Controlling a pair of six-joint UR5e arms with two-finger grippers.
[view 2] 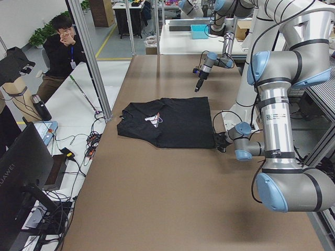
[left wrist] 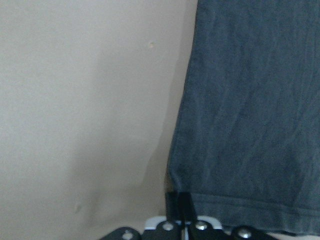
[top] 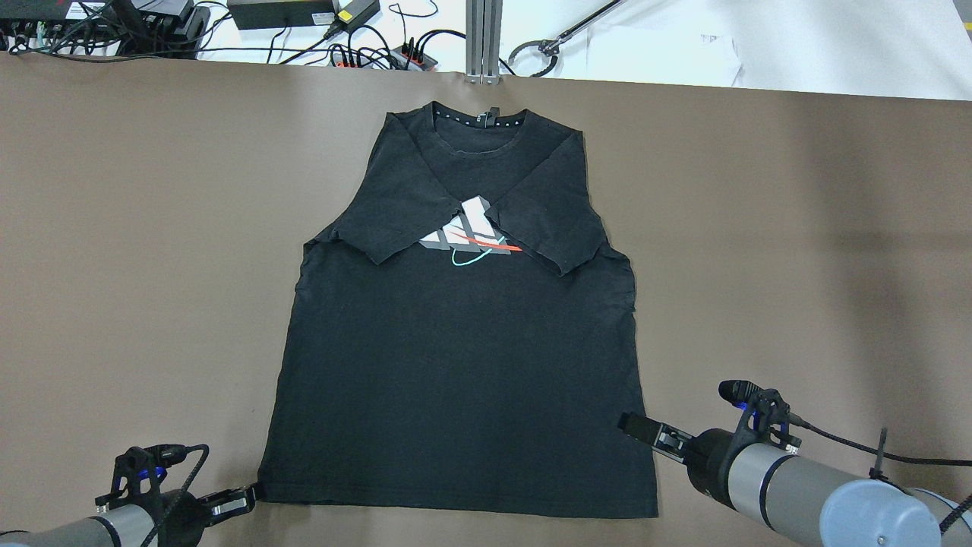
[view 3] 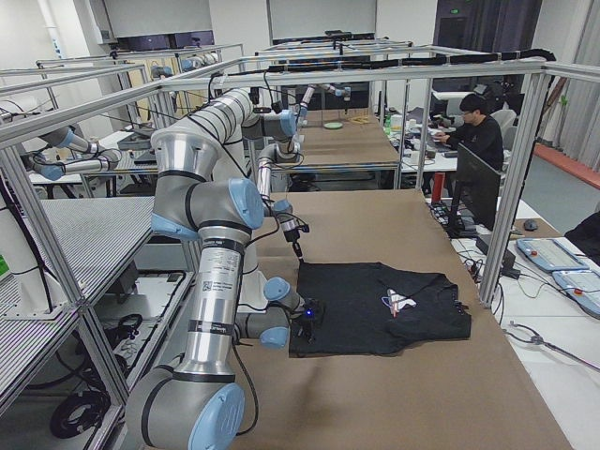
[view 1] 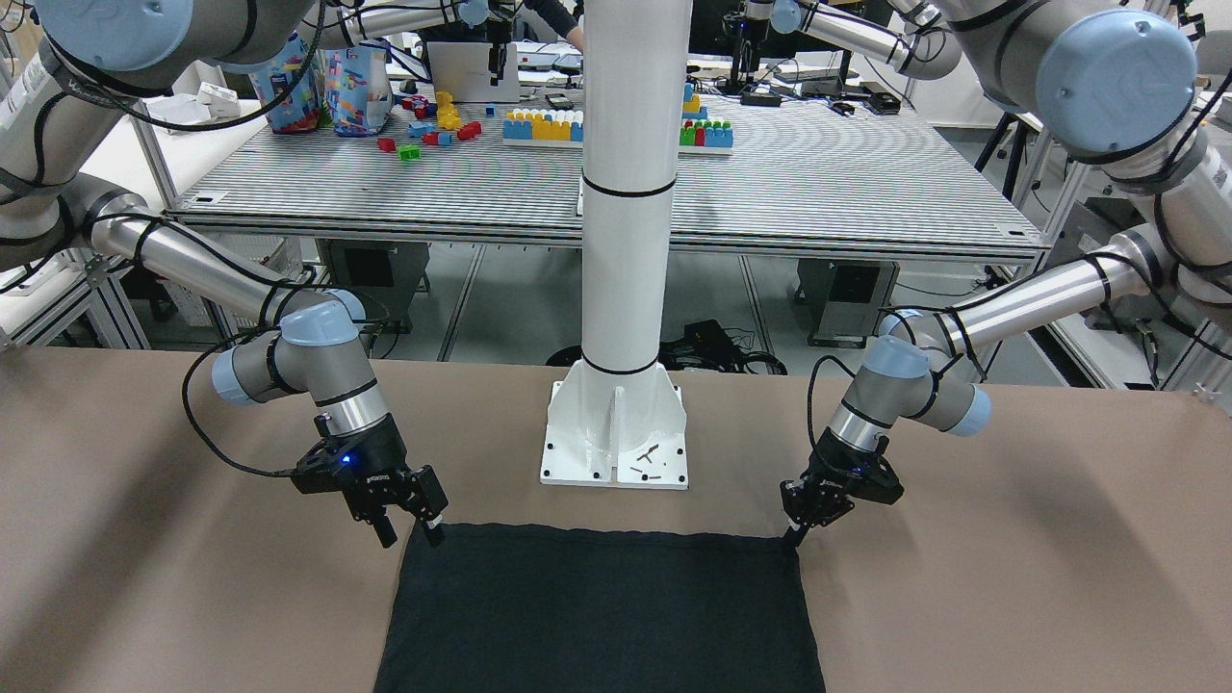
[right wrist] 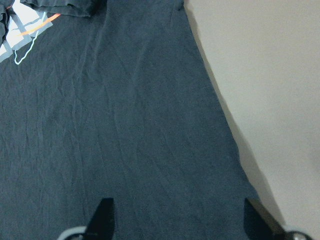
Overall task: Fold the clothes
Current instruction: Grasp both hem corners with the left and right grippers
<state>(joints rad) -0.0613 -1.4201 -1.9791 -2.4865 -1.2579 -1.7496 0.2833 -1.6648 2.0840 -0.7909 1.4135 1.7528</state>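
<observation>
— Where do we have the black T-shirt (top: 456, 365)?

— It lies flat in the middle of the brown table (top: 114, 266), with its collar (top: 478, 125) toward the far edge and its hem (top: 456, 507) toward our base. Both sleeves (top: 387, 197) lie folded in across the chest. Between them we see a grey print (top: 467, 235) with a red and a teal line.

— And our left gripper (top: 254, 494)?

— It is at the hem's left corner, fingers (left wrist: 172, 205) pressed together and tips against the cloth. We cannot tell whether any fabric is caught between them.

— The right gripper (top: 638, 429)?

— It is spread wide by the hem's right corner. Its wrist view puts one fingertip over the cloth and the other at the side edge.

— And around it?

— The white pillar (view 1: 626, 241) stands just behind the hem, with its base clear of the cloth. A person (view 2: 63, 47) sits beyond the table's far edge.
</observation>
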